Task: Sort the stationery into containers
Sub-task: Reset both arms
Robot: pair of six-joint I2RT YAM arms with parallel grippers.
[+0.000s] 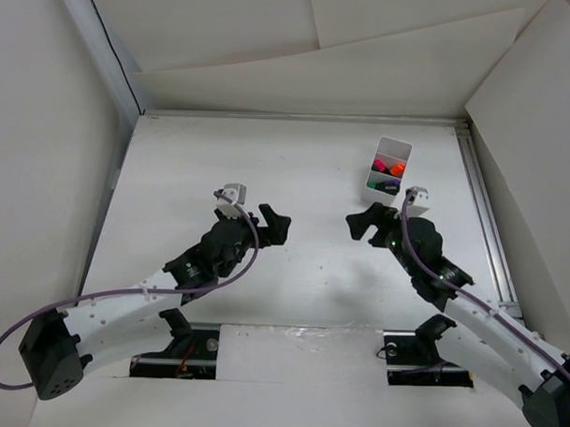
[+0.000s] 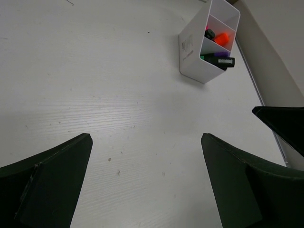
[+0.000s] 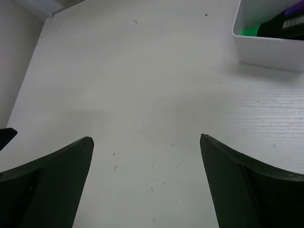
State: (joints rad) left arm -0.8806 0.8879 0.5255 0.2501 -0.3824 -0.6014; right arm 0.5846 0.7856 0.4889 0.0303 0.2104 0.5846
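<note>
In the overhead view, the white organiser (image 1: 390,167) is sitting in the upper right of the frame on the white table (image 1: 296,167), and it is too small there to count what is inside. Only spots of orange-pink (image 1: 391,167), green and purple (image 1: 387,186) are showing. The left wrist view, where the organiser (image 2: 192,52) is standing in the upper right, is showing it best. An orange-ended marker (image 2: 223,39) and a pink-red one (image 2: 209,33) are lying in the middle compartment. A black marker with a green end and a purple marker are lying in the nearest compartment, with one end poking over the rim. The inside of the farthest compartment is hard to make out.

In the right wrist view, the organiser (image 3: 266,50) is being cut off by the upper right corner. Only a green end (image 3: 249,31), a purple end (image 3: 297,9) and a black labelled body (image 3: 285,26) are peeking over its wall.

The left gripper (image 1: 277,224) is hovering left of centre with its jaws spread wide apart and nothing between them. The right gripper (image 1: 361,224) is hovering just below the organiser, with its jaws likewise wide apart and holding nothing. Both wrist views are showing only bare table between the fingers. The right arm is being cropped at the lower right corner of the overhead frame.
</note>
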